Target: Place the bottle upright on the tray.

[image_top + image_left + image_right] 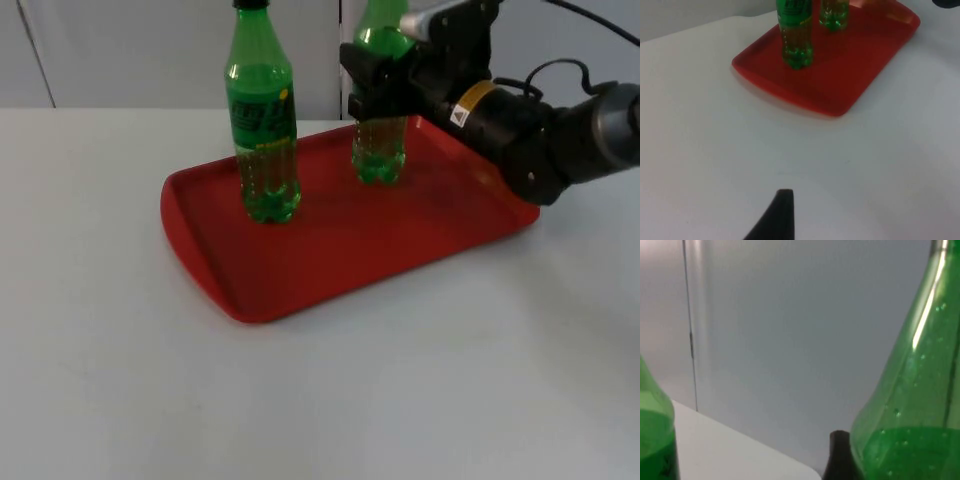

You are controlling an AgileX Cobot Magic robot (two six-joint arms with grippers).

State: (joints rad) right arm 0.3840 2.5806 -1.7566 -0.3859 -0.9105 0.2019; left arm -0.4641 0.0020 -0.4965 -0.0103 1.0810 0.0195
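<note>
A red tray [330,260] lies on the white table. Two green bottles stand upright on it. The one with a black cap and a green label [263,130] is on the tray's left part, free of any gripper. My right gripper [385,85] is shut on the second bottle [379,155] around its upper part, and that bottle's base rests on the tray's far side. In the right wrist view the held bottle [910,430] is close up, with the labelled bottle [655,440] beside it. The left gripper [777,220] waits above bare table, well short of the tray [840,75].
White table surface surrounds the tray on the near side and to the left. A grey partition wall [130,50] closes off the back. The right arm [540,130] reaches over the tray's right far corner.
</note>
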